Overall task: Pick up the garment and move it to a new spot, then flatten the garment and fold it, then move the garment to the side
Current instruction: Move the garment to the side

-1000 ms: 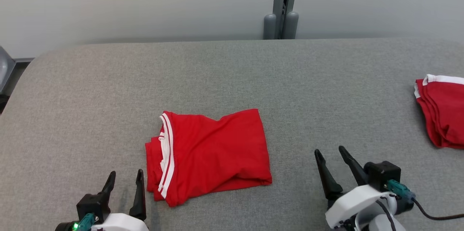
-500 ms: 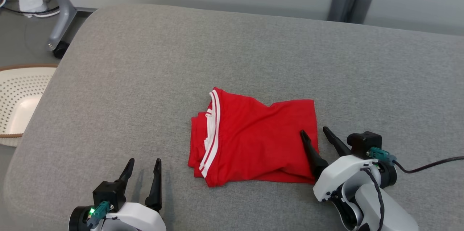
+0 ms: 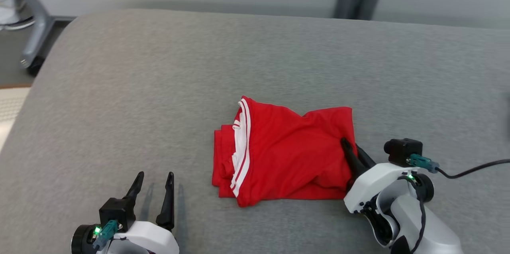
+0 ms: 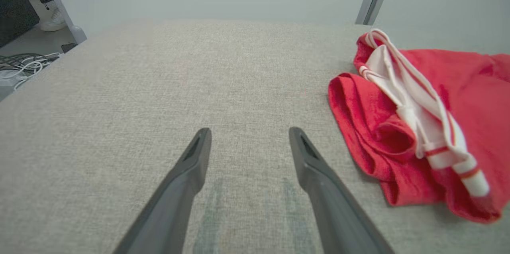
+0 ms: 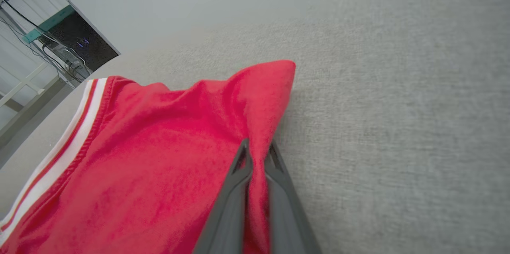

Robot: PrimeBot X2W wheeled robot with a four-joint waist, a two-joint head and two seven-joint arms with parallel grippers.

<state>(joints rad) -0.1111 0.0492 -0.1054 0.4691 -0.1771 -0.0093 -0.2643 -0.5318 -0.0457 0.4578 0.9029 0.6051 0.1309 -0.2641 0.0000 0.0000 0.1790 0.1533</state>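
**Red garment nipped at its right-hand edge**

Grey woven fabric covered the whole padded tabletop (image 3: 119,86), coarse and matte, with a rounded far-left corner. That nap looked grippy enough to tug at cloth dragged across it.

Next in size was the garment (image 3: 287,154), a soft red knit lying around the middle of the tabletop, a little toward the near edge. It sat in a rough rectangle of stacked layers, creased across the top, so it read as already folded. I took this as the grab that would carry it aside.

And the right gripper (image 3: 350,145) was on it! Its two dark fingers were clamped tight on a ridge of red cloth at the garment's right edge, and the wrist view showed fabric squeezed up between them. Whether the pinch caught every layer, I couldn't tell. That was the thing to get right. A bite on the top layer alone would likely peel the stack open, so a low, slow carry seemed wise.

Over by the near edge, the left gripper (image 3: 155,175) waited well apart from the cloth, fingers spread wide and holding nothing. It was handy for steadying the left end if needed.

Smallest of all was the white striped trim (image 3: 241,146), a ribbed band bunched along that left end.
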